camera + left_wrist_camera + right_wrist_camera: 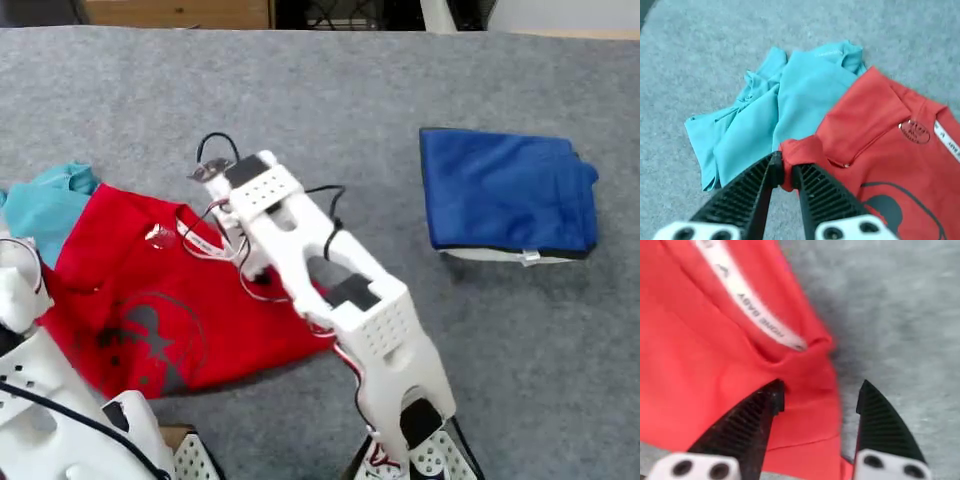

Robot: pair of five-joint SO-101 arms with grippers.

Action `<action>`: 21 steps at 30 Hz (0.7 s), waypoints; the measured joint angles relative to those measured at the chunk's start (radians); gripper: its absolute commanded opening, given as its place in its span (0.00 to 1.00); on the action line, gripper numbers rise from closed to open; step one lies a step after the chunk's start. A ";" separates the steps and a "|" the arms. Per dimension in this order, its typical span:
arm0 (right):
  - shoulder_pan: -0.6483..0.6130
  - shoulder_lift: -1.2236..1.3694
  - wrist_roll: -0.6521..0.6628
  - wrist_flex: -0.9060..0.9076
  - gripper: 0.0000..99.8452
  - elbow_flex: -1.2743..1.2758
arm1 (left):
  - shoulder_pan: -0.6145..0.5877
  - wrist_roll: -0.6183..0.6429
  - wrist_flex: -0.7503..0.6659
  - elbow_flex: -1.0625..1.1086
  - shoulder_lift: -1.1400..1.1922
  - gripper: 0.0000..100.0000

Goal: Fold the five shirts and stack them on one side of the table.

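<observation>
Left gripper [787, 172] tight on a fold of the red printed fabric shirt [880, 150], right gripper [820, 395] apart over its edge.

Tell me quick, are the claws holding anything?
Left claw: closed, pinching a fold of the red shirt.
Right claw: open, straddling the red shirt's edge, holding nothing.

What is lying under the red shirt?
A teal shirt sticks out from beneath one edge of the red shirt. How far it runs underneath, and anything else below, is covered.
</observation>
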 measured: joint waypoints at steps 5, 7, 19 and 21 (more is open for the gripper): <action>-0.015 -0.003 -0.002 -0.029 0.03 0.063 | 0.000 -0.020 0.000 0.011 0.000 0.03; -0.008 -0.003 -0.002 -0.032 0.03 0.068 | 0.000 -0.020 0.000 0.011 0.000 0.03; 0.334 -0.186 0.132 0.158 0.01 0.178 | 0.091 -0.020 -0.015 0.049 0.000 0.03; 0.430 -0.295 0.201 0.160 0.01 0.276 | 0.155 -0.012 -0.038 0.087 0.002 0.03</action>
